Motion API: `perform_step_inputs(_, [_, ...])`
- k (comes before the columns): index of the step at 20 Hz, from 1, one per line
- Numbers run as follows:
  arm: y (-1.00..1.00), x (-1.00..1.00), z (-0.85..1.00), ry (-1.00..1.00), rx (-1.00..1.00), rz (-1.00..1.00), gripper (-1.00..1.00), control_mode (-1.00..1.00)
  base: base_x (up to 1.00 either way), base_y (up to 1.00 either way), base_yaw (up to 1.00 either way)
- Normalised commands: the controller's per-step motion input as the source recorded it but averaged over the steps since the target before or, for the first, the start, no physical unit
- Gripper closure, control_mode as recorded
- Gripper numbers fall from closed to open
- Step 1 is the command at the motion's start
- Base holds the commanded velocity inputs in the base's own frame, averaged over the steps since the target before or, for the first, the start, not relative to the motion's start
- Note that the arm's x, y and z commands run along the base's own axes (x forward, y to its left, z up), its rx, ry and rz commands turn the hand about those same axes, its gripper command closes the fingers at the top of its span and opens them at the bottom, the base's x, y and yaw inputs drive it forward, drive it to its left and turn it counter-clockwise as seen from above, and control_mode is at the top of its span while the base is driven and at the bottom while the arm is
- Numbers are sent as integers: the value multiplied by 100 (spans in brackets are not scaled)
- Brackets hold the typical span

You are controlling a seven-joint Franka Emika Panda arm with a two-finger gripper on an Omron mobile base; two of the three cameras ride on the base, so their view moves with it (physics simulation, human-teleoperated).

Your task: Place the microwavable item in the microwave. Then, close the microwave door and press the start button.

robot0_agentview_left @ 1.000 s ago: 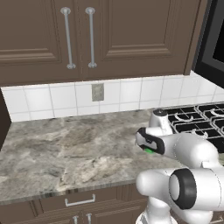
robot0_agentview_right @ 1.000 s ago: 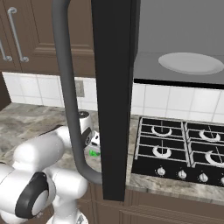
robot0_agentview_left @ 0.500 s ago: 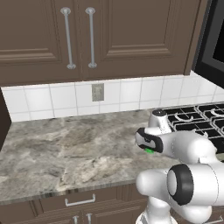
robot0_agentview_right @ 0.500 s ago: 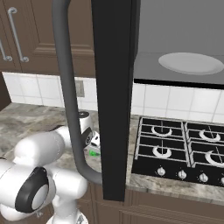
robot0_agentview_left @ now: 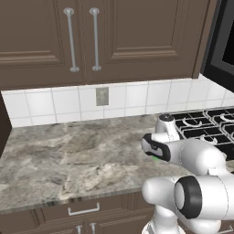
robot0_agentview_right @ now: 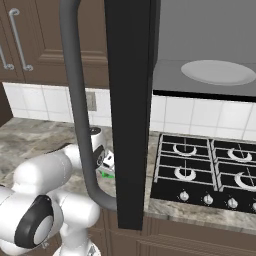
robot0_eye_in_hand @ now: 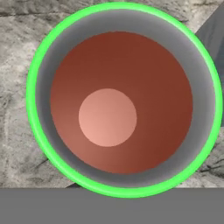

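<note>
One green mug [robot0_eye_in_hand: 122,100] sits straight under the tool [robot0_agentview_left: 157,155], its round mouth facing up at it, grey inner wall ringing dark reddish-brown contents with a paler disc at the centre. From the base views a sliver of green shows below the tool, low over the marbled desk [robot0_agentview_left: 68,160]. Whether the tool is clenched or released cannot be told; its fingertips are hidden. Beside the tool, toward the stove, the microwave door [robot0_agentview_right: 131,110] stands swung open with its curved grey bar handle [robot0_agentview_right: 80,110]. Beyond that lies the gas stove [robot0_agentview_right: 205,170], and above it the microwave [robot0_agentview_right: 210,50] with its white turntable plate [robot0_agentview_right: 218,72]. Behind the tool runs the white tiled wall [robot0_agentview_left: 128,98] under brown cabinet doors [robot0_agentview_left: 91,36].
</note>
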Motion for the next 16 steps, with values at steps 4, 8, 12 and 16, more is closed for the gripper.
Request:
perform_step_inputs(4, [13,0,4,0,0,0,100,-100,0,0,0])
perform_step_inputs(8, [44,0,28,0,0,2,100,-100,0,0,0])
perform_step_inputs(12, [52,-16,49,0,0,11,100,-100,0,0,0])
perform_step_inputs(16, [17,-80,79,-2,0,9,100,-100,0,0,0])
